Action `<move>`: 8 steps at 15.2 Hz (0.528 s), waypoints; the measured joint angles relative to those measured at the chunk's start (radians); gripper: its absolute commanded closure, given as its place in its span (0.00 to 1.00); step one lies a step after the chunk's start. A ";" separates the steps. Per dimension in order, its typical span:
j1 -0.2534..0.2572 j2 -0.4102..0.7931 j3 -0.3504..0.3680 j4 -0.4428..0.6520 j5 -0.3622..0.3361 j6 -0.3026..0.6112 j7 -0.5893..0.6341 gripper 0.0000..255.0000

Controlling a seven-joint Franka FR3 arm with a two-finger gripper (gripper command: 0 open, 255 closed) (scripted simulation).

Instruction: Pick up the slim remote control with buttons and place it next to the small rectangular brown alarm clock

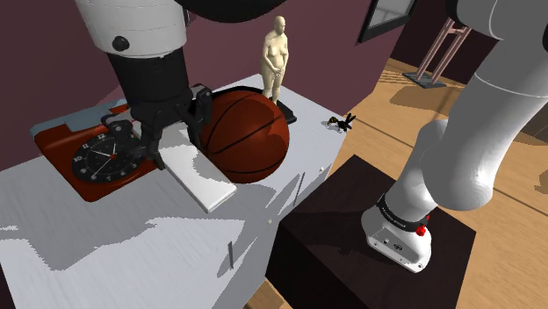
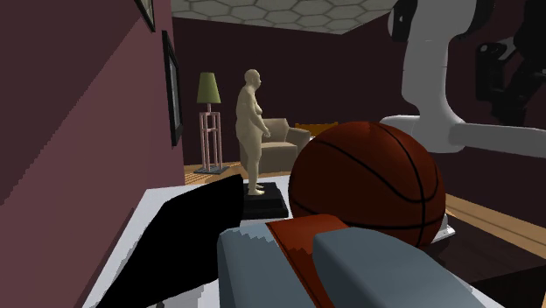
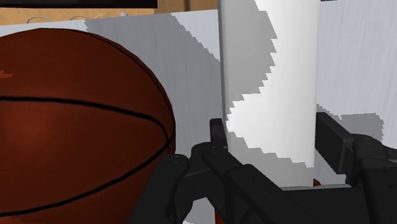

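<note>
The remote is drawn as a plain white slim slab, lying across the white table between the clock and a basketball. My black gripper stands over its end nearest the clock. In the wrist view the gripper is shut on the remote, one finger on each long side of it. The clock has a red-brown rectangular body and a round black dial; it lies just beside the gripper, toward the shoulder view's left.
A large brown basketball sits tight against the remote's other side, also seen as the basketball beside the fingers. A tan figurine stands on a dark base at the table's far corner. The table edge and the dark stand lie toward the lower right.
</note>
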 measured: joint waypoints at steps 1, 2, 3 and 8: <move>0.000 -0.003 0.000 -0.016 0.001 0.014 0.000 1.00; 0.000 0.000 0.000 -0.026 0.000 0.026 0.001 1.00; -0.001 -0.002 -0.001 -0.040 0.001 0.038 -0.001 1.00; -0.001 0.005 -0.001 -0.101 -0.003 0.105 0.002 1.00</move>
